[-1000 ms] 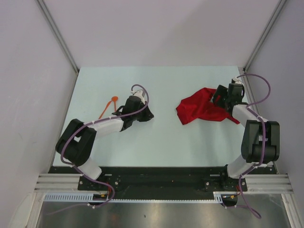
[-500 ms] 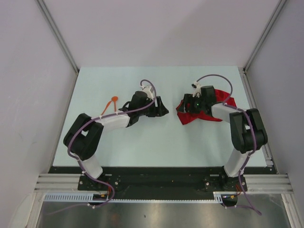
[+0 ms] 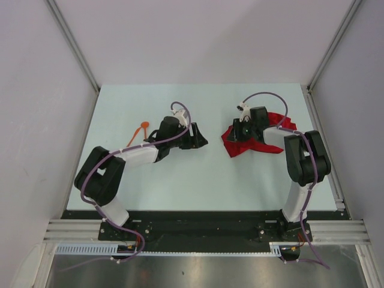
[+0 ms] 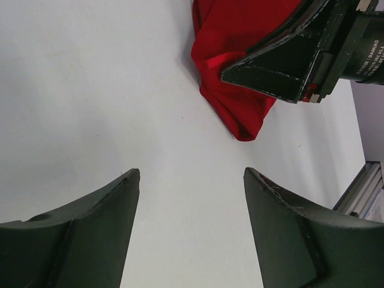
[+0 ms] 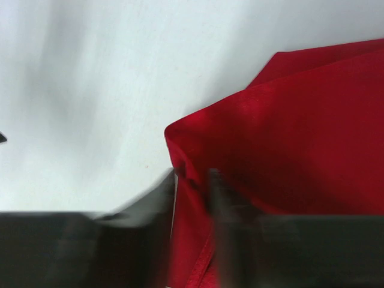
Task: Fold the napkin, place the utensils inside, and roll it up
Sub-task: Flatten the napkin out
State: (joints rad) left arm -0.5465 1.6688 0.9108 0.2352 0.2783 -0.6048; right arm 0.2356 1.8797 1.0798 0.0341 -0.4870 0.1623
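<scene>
while wide and empty, left gripper (image 4: 191, 174); right gripper (image 5: 192, 180) narrow around a napkin (image 5: 288, 132) fold

White-linked, black-jointed arms (image 3: 141, 157) carry purple cables (image 3: 264, 94); the left tool (image 4: 191, 171) has dark wedge-shaped fingers (image 4: 90, 234).

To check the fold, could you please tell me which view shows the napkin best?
Top external: nearly the whole napkin shows, the right gripper covering part. Left wrist shows one end; right wrist, a blurred close-up of an edge.
</scene>
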